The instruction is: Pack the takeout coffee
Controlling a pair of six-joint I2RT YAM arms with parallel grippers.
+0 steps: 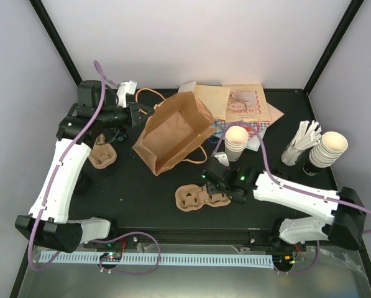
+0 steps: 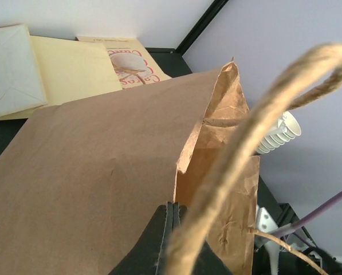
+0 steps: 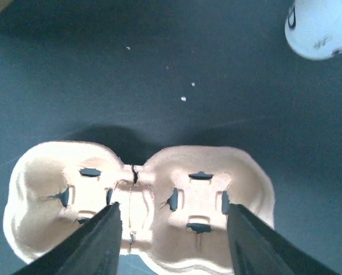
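Coffee cup: I cannot pick it out for sure. The small white object (image 1: 221,159) just beside a stack of cups (image 1: 237,141) is part of the right arm's wrist. The left gripper (image 2: 169,229) has its jaws pressed together on the rim of the paper bag (image 1: 173,133), which stands upright with the mouth open. The right gripper (image 3: 173,229) is low over a cardboard cup carrier (image 3: 159,166), jaws spread on both sides of the seam between two cup holes.

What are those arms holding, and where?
Left end effector pinches the paper bag by its rim; right end effector straddles the cup carrier, grip unclear.
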